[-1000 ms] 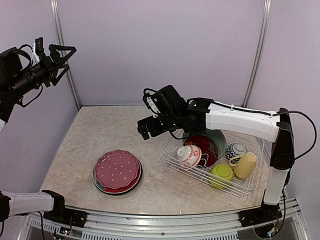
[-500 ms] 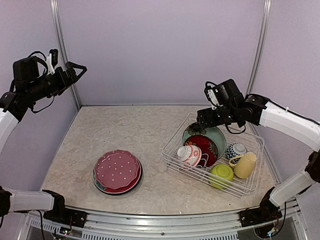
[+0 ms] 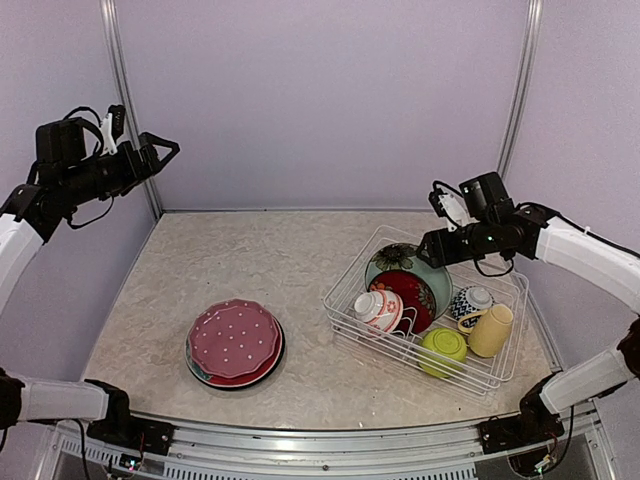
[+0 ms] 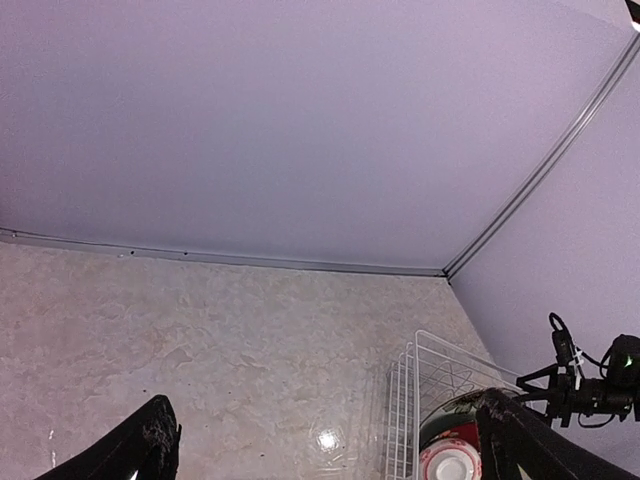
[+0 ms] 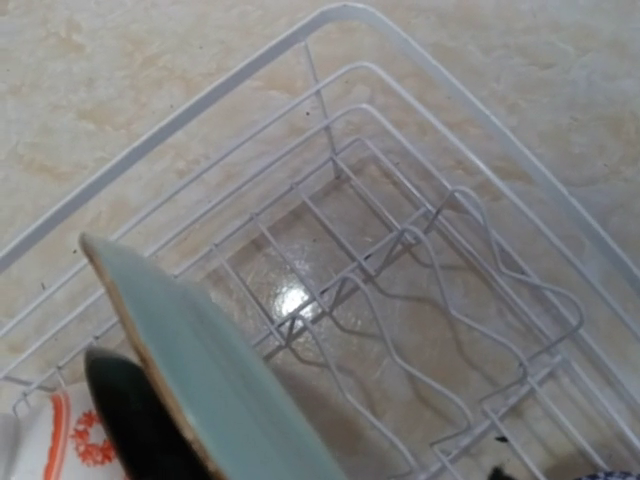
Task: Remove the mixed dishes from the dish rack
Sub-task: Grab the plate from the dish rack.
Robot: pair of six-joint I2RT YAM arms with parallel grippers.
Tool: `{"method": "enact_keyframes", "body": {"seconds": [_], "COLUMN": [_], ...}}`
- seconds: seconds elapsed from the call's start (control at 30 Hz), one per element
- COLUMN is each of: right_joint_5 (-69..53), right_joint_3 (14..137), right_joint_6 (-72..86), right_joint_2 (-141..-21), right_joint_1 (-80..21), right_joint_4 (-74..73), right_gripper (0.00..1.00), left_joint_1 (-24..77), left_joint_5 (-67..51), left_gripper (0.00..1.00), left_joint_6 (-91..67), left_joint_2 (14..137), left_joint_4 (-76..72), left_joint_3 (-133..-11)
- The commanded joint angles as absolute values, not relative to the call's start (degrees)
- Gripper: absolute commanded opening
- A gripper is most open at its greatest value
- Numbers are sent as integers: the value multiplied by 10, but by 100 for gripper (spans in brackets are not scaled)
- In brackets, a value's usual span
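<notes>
Only the overhead view shows the stacked plates.

Lighting's soft, even and pretty bright all round, so there are barely any shadows on the desk. In the left wrist view there's a small glare spot toward the desk's right edge. Another sits under the dish rack wires, which cast faint shadows. The pale teal plate looks slightly soft up close.
</notes>
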State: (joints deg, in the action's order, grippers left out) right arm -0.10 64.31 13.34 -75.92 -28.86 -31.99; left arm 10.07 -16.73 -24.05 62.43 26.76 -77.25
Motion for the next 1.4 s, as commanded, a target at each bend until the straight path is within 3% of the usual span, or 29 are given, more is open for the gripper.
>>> {"method": "enact_keyframes", "body": {"seconds": [0.0,0.43,0.8,1.07,1.37], "right_joint_5": [-52,-108,-114,-92,-49], "right_joint_3": [632,647,643,649,672], "right_joint_6": [99,64,51,51,52], "right_joint_2": [-770,-834,-803,-771,-729], "right_joint_1": [-265,-260,-261,-266,-275], "right_joint_4": [-308,-316,-328,-336,-343], "right_gripper": [66,37,12,0,0], "left_joint_1": [97,92,85,84,85], "left_joint_5": [-185,-199,-212,-217,-219], "left_gripper": [99,99,99,99,99], "left_joint_6": [-233,-239,-246,-250,-252], "left_joint_2": [626,627,631,635,637], "left_joint_4": [270,265,262,260,261], "left_joint_3": [-765,-761,-760,-759,-760]}}
